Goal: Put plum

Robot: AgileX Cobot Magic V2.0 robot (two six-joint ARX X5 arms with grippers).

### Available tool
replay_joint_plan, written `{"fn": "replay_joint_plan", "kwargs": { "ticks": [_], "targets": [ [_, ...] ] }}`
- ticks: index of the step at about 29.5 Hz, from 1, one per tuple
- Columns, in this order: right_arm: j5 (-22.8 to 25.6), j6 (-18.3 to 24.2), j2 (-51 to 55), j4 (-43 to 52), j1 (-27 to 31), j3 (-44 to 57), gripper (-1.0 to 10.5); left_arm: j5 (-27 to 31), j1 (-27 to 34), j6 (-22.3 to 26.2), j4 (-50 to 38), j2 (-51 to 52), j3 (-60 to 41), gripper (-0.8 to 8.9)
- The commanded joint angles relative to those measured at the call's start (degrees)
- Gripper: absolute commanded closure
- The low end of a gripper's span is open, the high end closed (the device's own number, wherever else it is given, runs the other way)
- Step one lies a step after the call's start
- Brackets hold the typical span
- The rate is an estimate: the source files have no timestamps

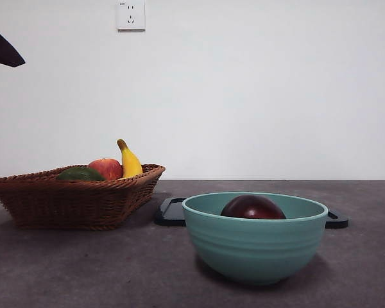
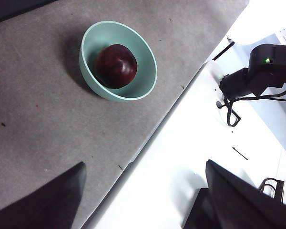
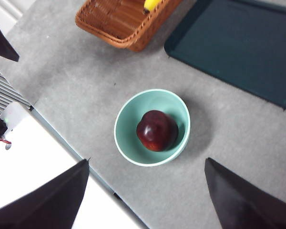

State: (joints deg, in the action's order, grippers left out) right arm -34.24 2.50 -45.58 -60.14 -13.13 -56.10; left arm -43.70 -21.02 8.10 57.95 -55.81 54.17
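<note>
The dark maroon plum (image 1: 253, 208) lies inside the teal bowl (image 1: 255, 247) at the front of the table; both wrist views look down on the plum (image 2: 115, 66) (image 3: 156, 130) resting in the bowl (image 2: 148, 81) (image 3: 126, 138). My left gripper (image 2: 145, 200) hangs high above the table's edge, open and holding nothing, well away from the bowl. Equally high off to the side of the bowl, my right gripper (image 3: 145, 195) is open and empty. A black arm tip (image 1: 3, 50) shows at the front view's top left corner.
A wicker basket (image 1: 70, 196) at the left holds a red apple (image 1: 106, 169), a banana (image 1: 129, 160) and a dark green fruit (image 1: 81, 174). A dark flat tray (image 1: 172, 212) (image 3: 238, 47) lies behind the bowl. A white surface (image 2: 181, 162) borders the grey table mat.
</note>
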Motion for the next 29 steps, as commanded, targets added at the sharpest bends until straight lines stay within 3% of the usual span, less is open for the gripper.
{"fn": "replay_joint_plan", "kwargs": {
  "ticks": [1,10,15,19,29],
  "targets": [
    [0.2,-1.0,-2.0,-1.0,-0.3,-0.9,5.6,-0.4,-0.2,0.9,-0.5,-0.3,0.5,4.13],
    [4.8,-2.6,-9.1,0.4,-4.4,1.5,5.6,-0.4,-0.2,0.9,-0.5,-0.3,0.5,4.13],
    [6.0,-5.4,-13.0,8.3,-7.9,6.0,5.6,-0.4,-0.2,0.9,-0.6,-0.3,0.5,4.13],
    [9.8,-6.3,-16.3,14.2,-9.7,8.5,6.0,-0.4,-0.2,0.9,-0.8,-0.3,0.5,4.13],
    [14.2,-7.1,-25.9,22.4,-13.4,8.5,6.3,-0.4,-0.2,0.9,-0.9,-0.3,0.5,4.13]
  ]
}}
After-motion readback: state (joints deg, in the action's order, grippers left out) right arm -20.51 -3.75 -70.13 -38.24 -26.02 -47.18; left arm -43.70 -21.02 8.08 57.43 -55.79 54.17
